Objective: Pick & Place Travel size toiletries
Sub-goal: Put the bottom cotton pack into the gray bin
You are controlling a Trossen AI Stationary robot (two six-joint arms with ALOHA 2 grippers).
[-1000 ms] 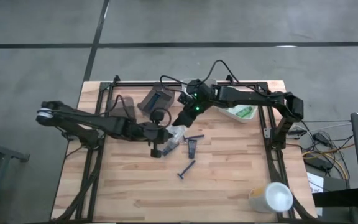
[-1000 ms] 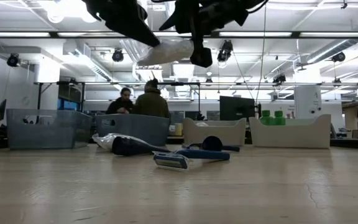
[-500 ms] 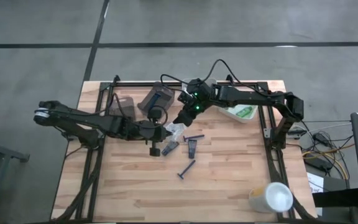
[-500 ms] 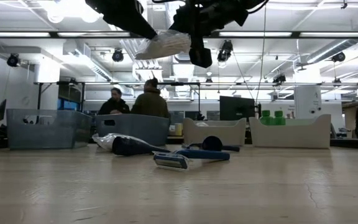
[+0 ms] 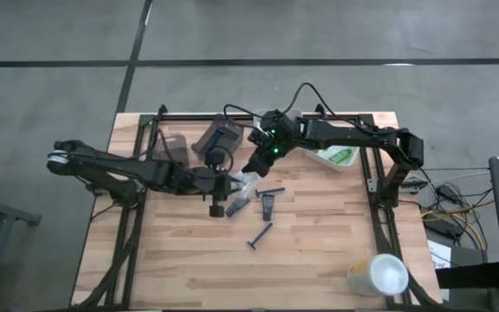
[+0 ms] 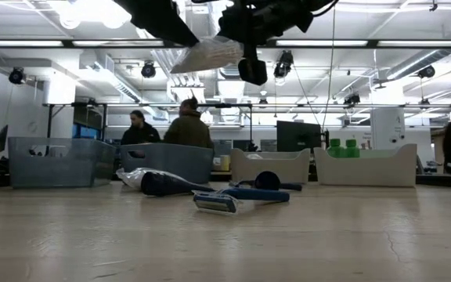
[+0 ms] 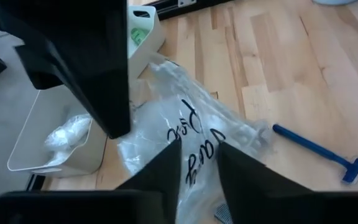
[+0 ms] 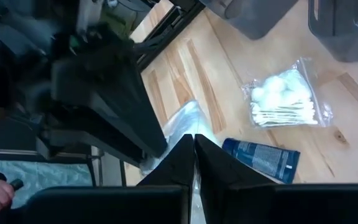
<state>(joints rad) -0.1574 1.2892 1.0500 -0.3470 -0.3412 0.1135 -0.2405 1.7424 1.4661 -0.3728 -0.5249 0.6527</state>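
A clear crinkly packet (image 7: 185,124) with dark script on it hangs high over the table's middle, between both grippers (image 6: 206,55). My right gripper (image 8: 194,138) comes from the far right and is shut on it (image 5: 251,169). My left gripper (image 7: 197,149) comes from the left (image 5: 235,183) and is open, one finger on either side of the packet's other end. On the wood below lie a blue razor (image 5: 261,235), a dark tube (image 8: 263,155) and a bag of cotton swabs (image 8: 284,99). Green bottles (image 5: 340,156) sit in the white tray. My right gripper pinches the packet's far end (image 8: 188,124) between its two shut fingers, slanting down from the table's far right. The packet is clear of the table and tilted, reaching away toward my left gripper. My left gripper: whether its open fingers touch the packet cannot be told.
Two grey trays stand at the far left, a white tray (image 5: 323,159) at the far right. A big white cup (image 5: 378,276) stands near the front right corner. People sit in the room beyond the table.
The packet has risen a little between the two grippers and stays clear of the table. Both arms have kept their places.
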